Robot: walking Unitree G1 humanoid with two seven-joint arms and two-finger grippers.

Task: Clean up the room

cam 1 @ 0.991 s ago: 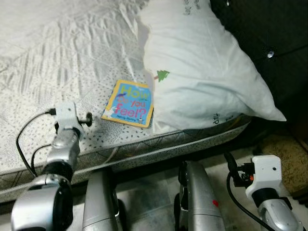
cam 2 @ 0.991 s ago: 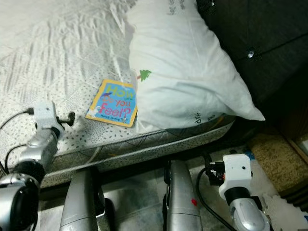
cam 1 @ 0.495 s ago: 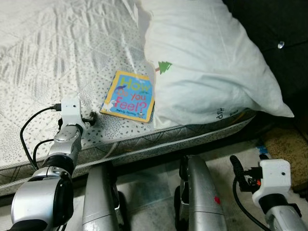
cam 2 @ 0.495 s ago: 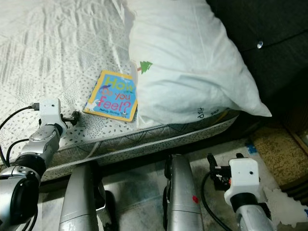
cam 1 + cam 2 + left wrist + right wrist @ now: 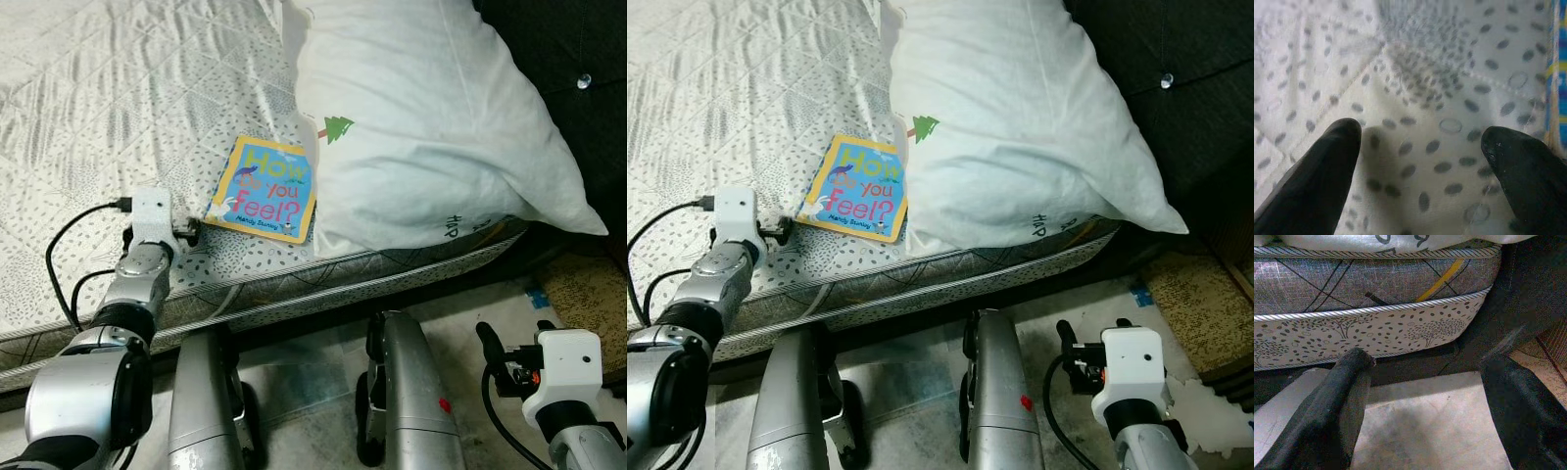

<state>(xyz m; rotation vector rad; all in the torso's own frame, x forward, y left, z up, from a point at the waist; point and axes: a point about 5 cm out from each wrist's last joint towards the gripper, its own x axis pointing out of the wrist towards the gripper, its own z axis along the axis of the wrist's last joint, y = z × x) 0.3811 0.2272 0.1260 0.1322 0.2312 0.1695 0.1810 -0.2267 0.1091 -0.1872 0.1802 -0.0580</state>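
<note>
The pillow (image 5: pixel 431 127) seems to overlap the book's (image 5: pixel 263 189) right edge, its top cropped.

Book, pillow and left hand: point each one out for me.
book (image 5: pixel 263 189): left eye view, middle of its blue cover.
pillow (image 5: pixel 431 117): left eye view, centre of the white case.
left hand (image 5: pixel 1422 161): left wrist view, gap between its open fingers, over the mattress.

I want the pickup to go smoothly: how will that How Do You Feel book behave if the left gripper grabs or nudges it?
The book looks thin and flat, so probably light and fairly stiff. Lying flush on the soft mattress, its edge may be hard to get under. A nudge from the open left gripper would likely slide it toward the pillow.
</note>
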